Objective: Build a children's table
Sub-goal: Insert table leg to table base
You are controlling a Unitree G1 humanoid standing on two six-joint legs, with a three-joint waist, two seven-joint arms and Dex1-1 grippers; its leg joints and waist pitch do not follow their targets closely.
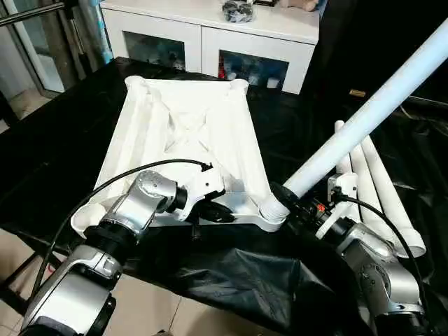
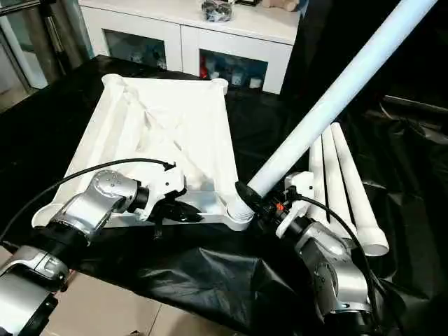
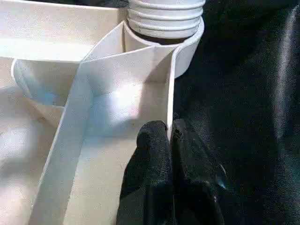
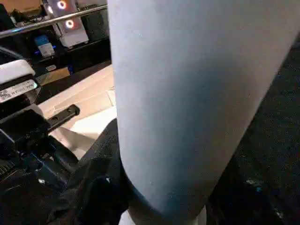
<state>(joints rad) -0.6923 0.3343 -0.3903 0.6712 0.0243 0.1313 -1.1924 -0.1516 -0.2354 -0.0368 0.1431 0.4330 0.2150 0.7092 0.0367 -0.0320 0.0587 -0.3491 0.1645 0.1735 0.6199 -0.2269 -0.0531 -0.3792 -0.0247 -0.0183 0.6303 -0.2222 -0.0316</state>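
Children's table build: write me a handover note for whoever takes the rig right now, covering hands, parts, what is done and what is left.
Left hand: shut on the near rim of the upside-down white plastic tabletop with ribbed underside, steadying it on the black-covered bench.
Right hand: gripping the long round white leg near its threaded end, which sits tilted at the near right corner socket.
Done: one leg brought to its socket; how far it is seated cannot be told.
Left: three loose white legs lie to the right; the other three sockets are empty.
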